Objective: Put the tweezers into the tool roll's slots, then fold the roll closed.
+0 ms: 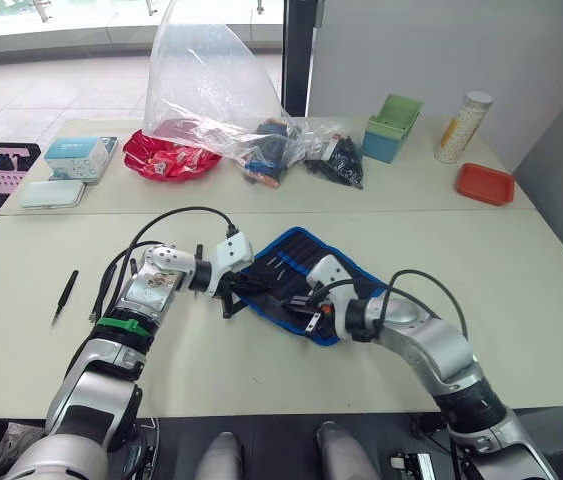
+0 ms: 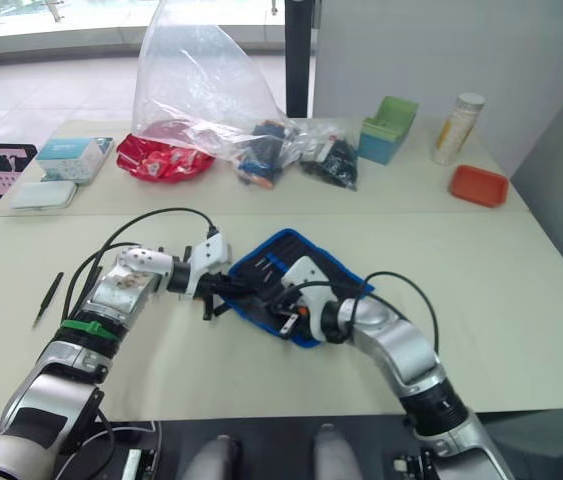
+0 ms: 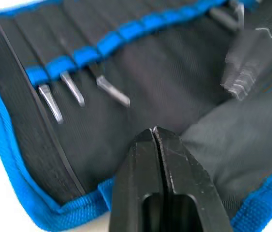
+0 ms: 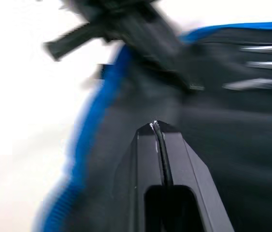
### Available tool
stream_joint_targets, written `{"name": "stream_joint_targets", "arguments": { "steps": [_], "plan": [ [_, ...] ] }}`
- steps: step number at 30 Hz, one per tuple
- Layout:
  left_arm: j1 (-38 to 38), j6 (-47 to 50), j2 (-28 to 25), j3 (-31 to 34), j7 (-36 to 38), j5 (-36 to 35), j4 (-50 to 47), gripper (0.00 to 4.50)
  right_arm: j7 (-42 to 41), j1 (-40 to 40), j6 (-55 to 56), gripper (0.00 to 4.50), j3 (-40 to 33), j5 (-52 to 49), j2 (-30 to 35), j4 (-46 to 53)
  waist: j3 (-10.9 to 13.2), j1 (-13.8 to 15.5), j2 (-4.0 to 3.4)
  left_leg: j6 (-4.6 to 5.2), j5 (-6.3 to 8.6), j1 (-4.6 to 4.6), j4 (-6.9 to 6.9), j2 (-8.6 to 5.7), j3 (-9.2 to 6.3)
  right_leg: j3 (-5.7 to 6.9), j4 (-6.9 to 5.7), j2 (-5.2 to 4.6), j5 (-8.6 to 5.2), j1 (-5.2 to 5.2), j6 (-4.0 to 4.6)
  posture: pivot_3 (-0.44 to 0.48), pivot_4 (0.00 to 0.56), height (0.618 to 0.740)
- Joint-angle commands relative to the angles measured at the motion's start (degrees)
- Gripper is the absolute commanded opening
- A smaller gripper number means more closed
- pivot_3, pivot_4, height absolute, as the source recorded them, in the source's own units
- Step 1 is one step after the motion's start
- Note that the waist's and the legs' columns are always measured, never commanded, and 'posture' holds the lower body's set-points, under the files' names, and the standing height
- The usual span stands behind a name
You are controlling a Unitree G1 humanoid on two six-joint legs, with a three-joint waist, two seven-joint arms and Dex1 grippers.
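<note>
tool roll [image 3: 140, 140] under closed jaws — both grippers

Both arms bent inward, forearms low, wrists angled twd each other. Left gripper [image 3: 154, 133] fingers pressed together, tips meeting. Right gripper [image 4: 157, 126] likewise closed, fingers [image 4: 184, 159] flush, no gap.

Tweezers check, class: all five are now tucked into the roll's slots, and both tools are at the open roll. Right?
Not all. One of the tweezers lies loose on the table, on the robot's left, as the left eye view shows. Both the left tool and right tool are at the open tool roll.
</note>
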State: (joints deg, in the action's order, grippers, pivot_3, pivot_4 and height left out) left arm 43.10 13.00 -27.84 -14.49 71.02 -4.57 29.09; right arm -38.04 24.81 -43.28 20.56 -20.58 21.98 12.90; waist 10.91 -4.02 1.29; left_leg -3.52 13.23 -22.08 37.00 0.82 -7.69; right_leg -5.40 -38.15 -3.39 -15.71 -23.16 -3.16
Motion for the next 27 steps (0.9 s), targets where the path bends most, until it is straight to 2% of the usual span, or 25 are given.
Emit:
{"name": "stream_joint_targets", "arguments": {
  "steps": [1,8,10,13,18,22,25,27],
  "plan": [
    [-1.7,1.1,-0.8,-1.2,-0.3,1.7,-0.5,0.02,-1.5,0.6,1.2,0.0,3.1,3.6,1.9,-0.8,0.0,0.0,0.0,0.0,0.0,0.02,0.0,0.0,0.0,0.0,0.0,0.0,0.0,0.02,0.0,0.0,0.15,0.74],
    [-5.0,-1.9,-0.9,-0.5,-3.2,2.2,1.2,0.02,-7.0,-3.5,-3.7,0.0,4.9,0.2,4.3,1.4,-0.3,-0.1,-0.01,0.0,0.0,0.29,-0.04,0.01,0.0,-0.01,0.0,0.02,-0.01,0.22,-0.02,0.0,0.15,0.74],
    [-5.1,-3.1,-0.4,0.0,-4.1,2.0,2.7,0.02,-8.8,-4.3,-4.3,0.0,5.1,-0.9,5.0,2.3,-0.3,-0.1,0.0,0.01,0.01,0.62,-0.1,0.02,0.01,-0.02,0.09,0.01,-0.02,0.56,-0.04,0.0,0.15,0.74],
    [-5.0,-5.3,0.4,0.9,-5.0,1.7,4.7,0.02,-11.3,-5.1,-4.7,0.0,5.3,-1.9,6.6,3.3,-0.3,-0.1,0.02,0.02,0.02,1.01,-0.16,0.03,0.02,-0.02,0.14,0.02,-0.26,0.95,-0.44,0.0,0.15,0.74],
    [-6.3,-11.5,0.9,3.1,-3.1,-0.6,5.2,0.02,-12.0,-6.6,-2.3,0.0,5.1,-0.6,7.7,2.6,-0.3,-0.1,0.04,0.07,-0.09,1.04,-0.15,0.04,0.02,-0.03,0.13,0.05,-0.27,0.96,-0.46,0.0,0.15,0.74],
    [-6.8,-5.8,2.6,9.3,-0.3,-10.6,-2.3,0.02,-12.7,-6.8,1.0,0.0,4.1,-0.5,6.8,3.1,-0.3,0.0,0.05,0.07,-0.09,0.98,-0.15,0.05,0.01,-0.04,0.12,0.06,-0.26,0.91,-0.46,0.0,0.15,0.74],
    [-8.3,-4.2,1.6,9.2,0.4,-11.1,-6.1,0.02,-12.5,-6.8,1.5,0.0,2.1,-2.2,5.7,4.6,-0.3,0.1,0.1,0.06,-0.09,0.86,-0.14,0.05,0.0,-0.03,0.13,0.05,-0.25,0.82,-0.44,0.0,0.15,0.74],
    [-10.4,-4.7,-0.1,8.5,0.7,-10.0,-8.2,0.02,-13.0,-6.7,-0.1,0.0,-1.8,-7.2,4.9,8.6,-0.3,0.2,0.09,0.06,-0.09,0.83,-0.14,0.03,0.0,-0.04,0.15,0.03,-0.25,0.81,-0.43,0.0,0.15,0.74]
  ]
}}
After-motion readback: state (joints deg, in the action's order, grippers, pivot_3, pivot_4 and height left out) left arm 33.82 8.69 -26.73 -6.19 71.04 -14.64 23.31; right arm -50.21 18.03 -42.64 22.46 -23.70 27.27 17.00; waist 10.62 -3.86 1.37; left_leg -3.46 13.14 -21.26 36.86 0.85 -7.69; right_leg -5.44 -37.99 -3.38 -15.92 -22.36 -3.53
